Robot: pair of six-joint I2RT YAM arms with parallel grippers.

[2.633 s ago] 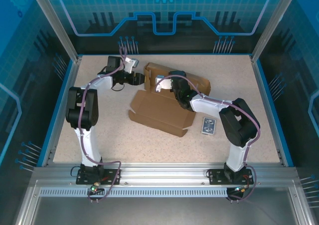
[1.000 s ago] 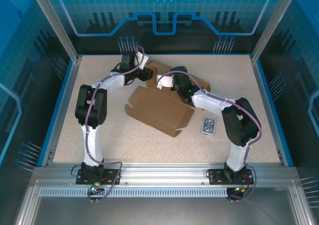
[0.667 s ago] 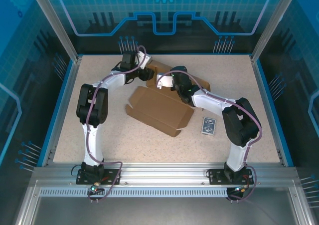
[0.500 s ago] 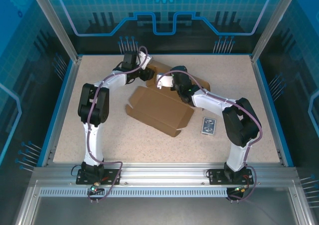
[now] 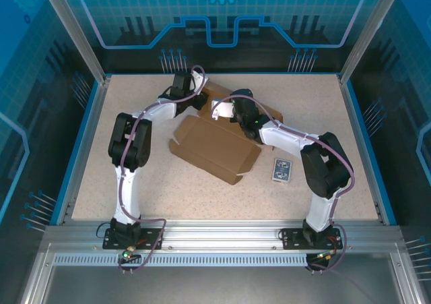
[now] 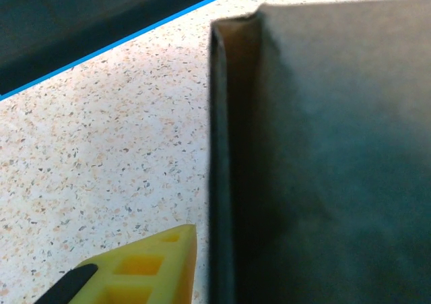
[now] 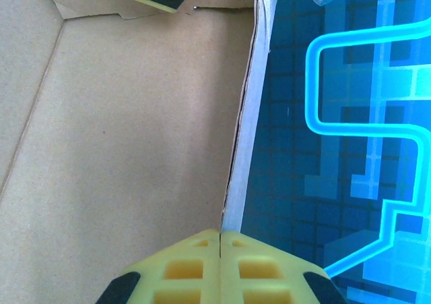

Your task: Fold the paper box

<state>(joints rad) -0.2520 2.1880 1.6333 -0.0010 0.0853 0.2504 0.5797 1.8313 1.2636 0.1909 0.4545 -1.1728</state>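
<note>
Now my right pincer [image 7: 221,242] pinches the raised far wall of the plain brown cardboard paper box [image 5: 214,149]; left pincer [image 5: 199,102] at its left end, width I cannot tell.

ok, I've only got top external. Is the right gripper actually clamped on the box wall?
Observer: Yes. In the right wrist view the right gripper has its pads pressed together on the edge of a raised wall of the paper box.
Operator: And the left?
Observer: Left wrist view: one yellow pad of the left gripper sits beside a folded corner, a narrow gap from the cardboard; the other pad is hidden.
</note>
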